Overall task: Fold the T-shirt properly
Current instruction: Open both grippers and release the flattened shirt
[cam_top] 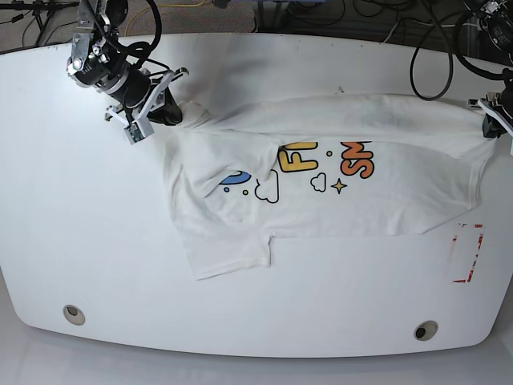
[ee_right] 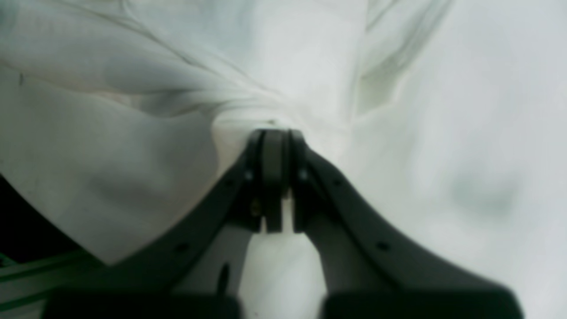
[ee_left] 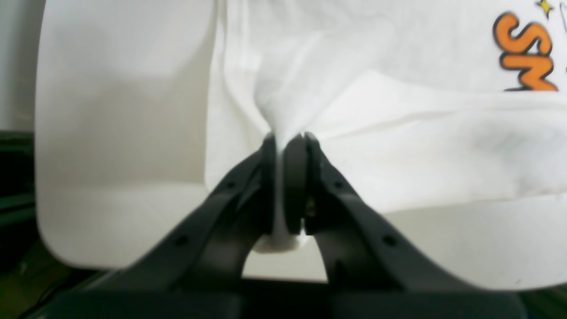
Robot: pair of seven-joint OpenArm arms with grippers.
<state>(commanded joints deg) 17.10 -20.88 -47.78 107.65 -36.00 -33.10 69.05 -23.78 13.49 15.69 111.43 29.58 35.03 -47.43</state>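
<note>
Across middle and far part of table, T-shirt [cam_top: 337, 200] lay print-up, partly spread. Farther back, right claw [cam_top: 170, 112] and left claw [cam_top: 486, 122] each pinched cloth shut, stretching far edge. Likely spreading step; next called for even tension, flattening.

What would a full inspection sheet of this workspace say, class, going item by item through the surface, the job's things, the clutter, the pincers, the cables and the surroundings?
Surface: white rounded table, with two round metal inserts near its front edge.
Job's things: white short-sleeved T-shirt with colourful lettering, clouds and a star, stretched between the arms, a lower part folded and rumpled.
Clutter: red-and-white rectangular marking on the table near the shirt.
Pincers: left pincer shut on the T-shirt's cloth; right pincer shut on bunched cloth.
Cables: black cables behind the table's far edge, a yellow one too.
Surroundings: dark floor beyond the table; nothing else seen.
</note>
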